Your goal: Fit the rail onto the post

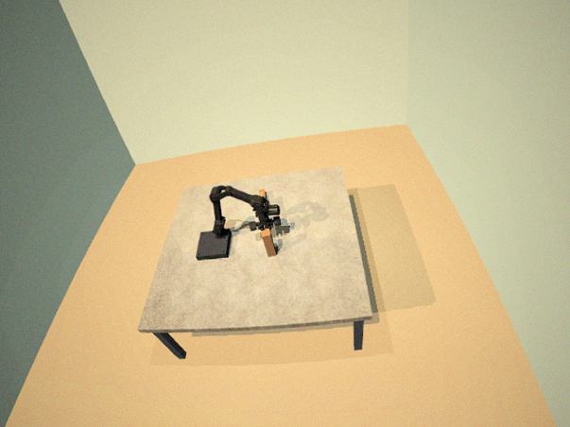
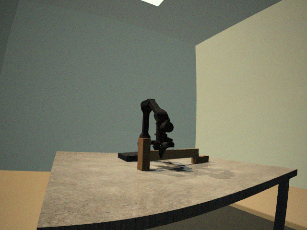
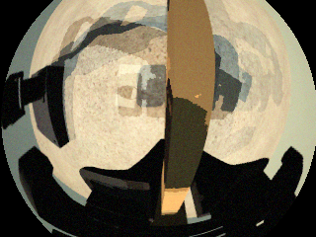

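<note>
The wooden rail [image 2: 179, 153] [image 3: 191, 54] is raised off the table at its near end and looks about level in the exterior view. Its far end sits at the bracket on the low footboard block [image 2: 203, 159]. My gripper [image 2: 161, 155] [image 3: 172, 142] is shut on the rail close to the post, pointing down from above. The upright post [image 1: 269, 244] [image 2: 143, 154] stands at the rail's near end; its top [image 3: 173, 201] shows low in the wrist view. The pegs and holes are hidden, and I cannot tell whether the rail end touches the post.
The arm's dark base [image 1: 213, 245] [image 2: 128, 156] stands on the table [image 1: 259, 295] [image 2: 104, 193], to the left of the post in the top view. The arm arches over to the rail, and its shadows fall on the table to the right of the rail.
</note>
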Robot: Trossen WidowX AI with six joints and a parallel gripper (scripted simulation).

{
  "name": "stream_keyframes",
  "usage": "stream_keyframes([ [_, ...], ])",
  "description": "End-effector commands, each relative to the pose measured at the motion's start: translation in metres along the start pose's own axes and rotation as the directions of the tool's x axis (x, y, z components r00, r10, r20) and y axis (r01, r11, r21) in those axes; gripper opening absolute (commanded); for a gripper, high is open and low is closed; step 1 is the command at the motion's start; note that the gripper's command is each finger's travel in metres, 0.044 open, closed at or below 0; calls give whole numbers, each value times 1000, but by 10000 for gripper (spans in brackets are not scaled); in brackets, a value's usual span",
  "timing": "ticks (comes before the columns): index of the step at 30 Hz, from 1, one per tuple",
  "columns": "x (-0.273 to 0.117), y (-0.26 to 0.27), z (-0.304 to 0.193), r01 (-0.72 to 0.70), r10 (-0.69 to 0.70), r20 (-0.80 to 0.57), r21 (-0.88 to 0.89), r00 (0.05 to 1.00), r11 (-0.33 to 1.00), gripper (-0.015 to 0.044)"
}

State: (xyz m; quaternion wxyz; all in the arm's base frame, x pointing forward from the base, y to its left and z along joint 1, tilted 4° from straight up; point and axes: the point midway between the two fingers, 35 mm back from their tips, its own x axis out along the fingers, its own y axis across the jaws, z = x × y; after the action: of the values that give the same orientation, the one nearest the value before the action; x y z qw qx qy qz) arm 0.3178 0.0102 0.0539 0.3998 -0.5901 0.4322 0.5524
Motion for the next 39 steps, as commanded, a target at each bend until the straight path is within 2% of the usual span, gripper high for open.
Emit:
stream_keyframes([
  [1,-2,-1,-3,6,-6,-4,0,1000,1000,0],
  [25,-3,-1,-10,6,-6,-4,0,1000,1000,0],
  [39,0,0,-5,-1,1,3,-2,1000,1000,367],
])
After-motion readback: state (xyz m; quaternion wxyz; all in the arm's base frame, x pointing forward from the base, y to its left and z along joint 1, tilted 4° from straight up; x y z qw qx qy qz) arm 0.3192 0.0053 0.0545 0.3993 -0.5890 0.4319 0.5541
